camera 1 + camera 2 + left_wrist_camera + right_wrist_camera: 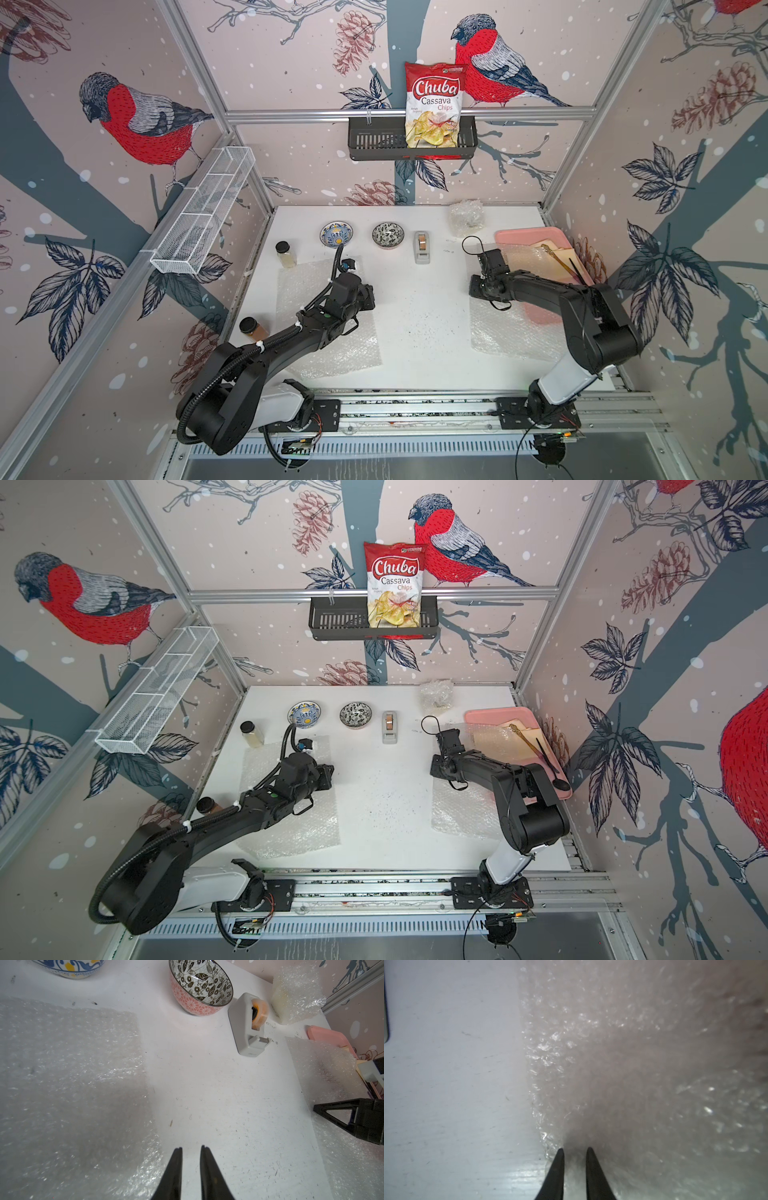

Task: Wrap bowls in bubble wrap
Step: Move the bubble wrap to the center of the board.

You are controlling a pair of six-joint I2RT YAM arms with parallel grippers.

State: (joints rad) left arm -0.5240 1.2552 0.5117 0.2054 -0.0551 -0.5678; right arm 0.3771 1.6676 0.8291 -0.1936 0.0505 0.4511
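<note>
The blue-and-yellow bowl (pixel 336 234) and black-and-white bowl (pixel 388 235) are being shown bare at the table's (pixel 415 316) 11 o'clock. The right gripper (pixel 575 1150), barely parted, is being held at the 4 o'clock bubble wrap's (pixel 507 332) edge, grip unclear. The left gripper (pixel 191 1148) is being held barely open, empty.

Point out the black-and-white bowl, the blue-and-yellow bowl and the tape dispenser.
black-and-white bowl (pixel 388 235), in a top view: middle of its inside.
blue-and-yellow bowl (pixel 336 234), in a top view: middle of its inside.
tape dispenser (pixel 241 1028), left wrist view: grey side.
</note>
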